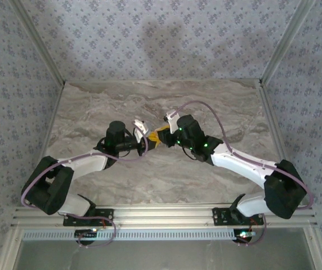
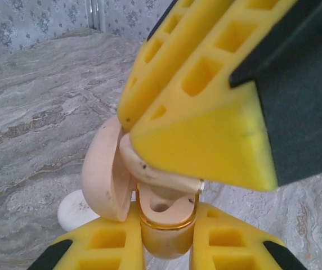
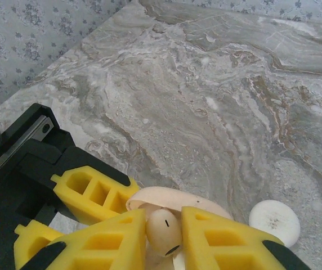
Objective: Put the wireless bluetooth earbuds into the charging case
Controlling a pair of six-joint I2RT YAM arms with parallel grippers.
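Jaws: left gripper [image 2: 164, 228] clamped on the base of the charging case [image 2: 162, 247], lid hinged open, at mid-table. Right gripper [image 3: 164, 222] pinches one cream earbud [image 3: 161, 236] right at the open case mouth; seated or not, can't tell. A white round disc [image 3: 273, 222] lies on the marble table [image 1: 206, 112] just beside.

Earbud [image 3: 162, 228] over case [image 2: 164, 239], disc [image 3: 273, 222] beside (on table [image 3: 206, 84])
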